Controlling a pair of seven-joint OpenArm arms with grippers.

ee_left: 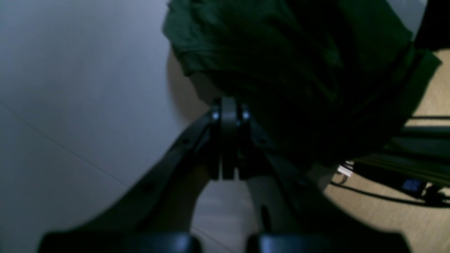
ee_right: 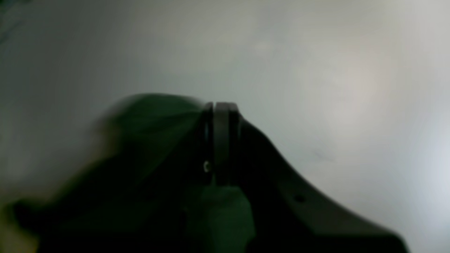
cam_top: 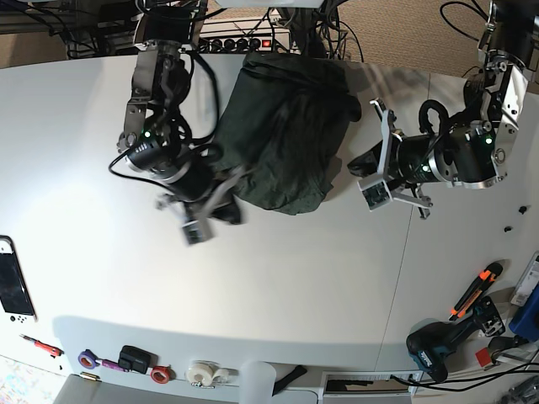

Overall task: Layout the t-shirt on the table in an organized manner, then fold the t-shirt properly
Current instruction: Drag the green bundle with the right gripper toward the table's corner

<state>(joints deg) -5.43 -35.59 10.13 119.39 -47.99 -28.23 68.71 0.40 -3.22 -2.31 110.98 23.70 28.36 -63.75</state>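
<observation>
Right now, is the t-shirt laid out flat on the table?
No, in the base view the t-shirt sits bunched and wrinkled on the table, hanging over the far edge, with no sleeves spread out.

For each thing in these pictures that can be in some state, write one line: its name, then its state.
t-shirt: crumpled in a heap, not laid flat, not folded.
left gripper: shut, at the cloth's edge; a grip cannot be told.
right gripper: shut, green fabric beside it; a grip cannot be told.
table: bears the t-shirt near its far edge.
</observation>
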